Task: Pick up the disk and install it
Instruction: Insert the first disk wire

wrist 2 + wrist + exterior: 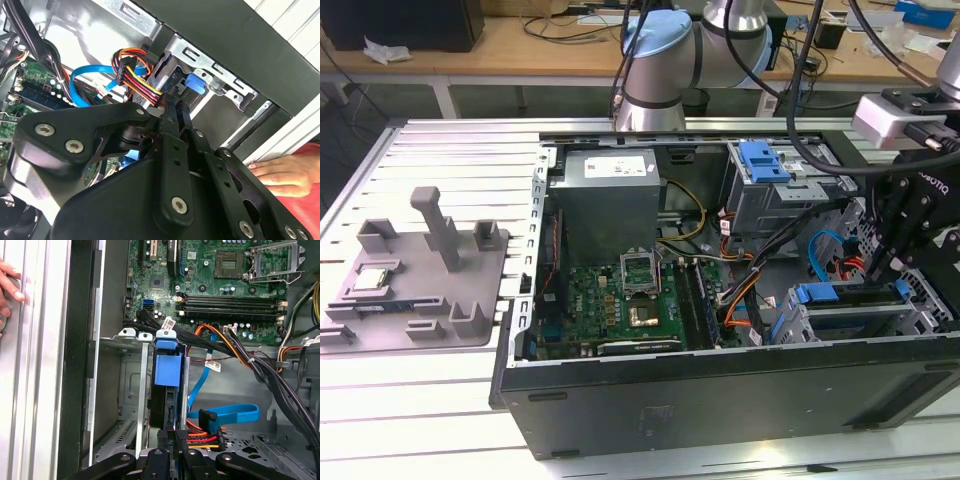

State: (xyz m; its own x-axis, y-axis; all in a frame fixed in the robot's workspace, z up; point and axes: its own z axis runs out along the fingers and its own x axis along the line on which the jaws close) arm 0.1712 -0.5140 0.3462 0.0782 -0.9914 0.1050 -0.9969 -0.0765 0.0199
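The disk (166, 371) stands on edge inside the drive cage (131, 385) of the open computer case (720, 400), and appears largely seated. The pincer (174, 436) is drawn together at its near edge. Whether it nips the frame cannot be told.

We see disk (166, 367) sitting in one drive cage (144, 390) slot, free slot beside it; cable bundle (265, 371) crowds one side, case wall (82, 365) and person's hand (9, 287) the other.
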